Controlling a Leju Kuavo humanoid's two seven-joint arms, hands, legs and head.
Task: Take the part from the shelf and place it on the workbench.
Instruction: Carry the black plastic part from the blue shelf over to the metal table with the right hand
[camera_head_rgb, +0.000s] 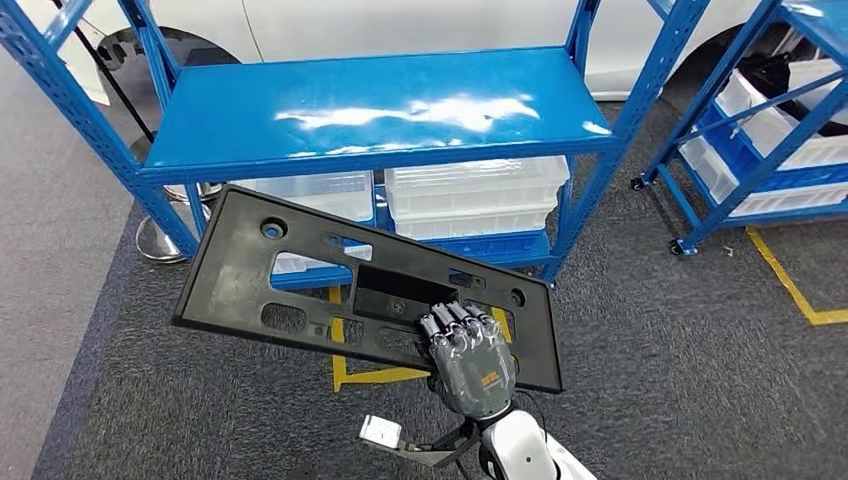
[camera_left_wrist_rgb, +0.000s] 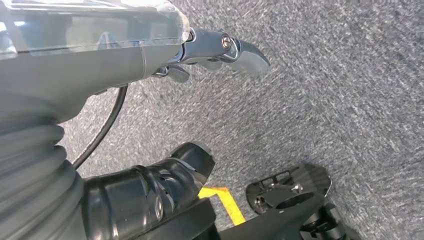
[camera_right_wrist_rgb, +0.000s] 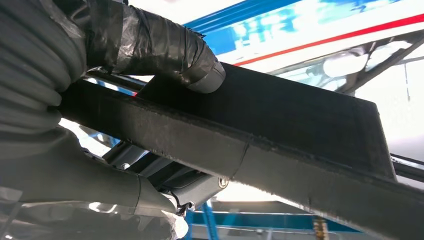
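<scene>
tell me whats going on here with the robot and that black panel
The robot's right hand grips a flat black part with several cut-outs, holding it in the air in front of the blue shelf. The shelf's upper board is bare, with clear bins on the level below. The right wrist view shows the thumb pressed on one face of the part. The left hand hangs over grey carpet, holding nothing visible.
</scene>
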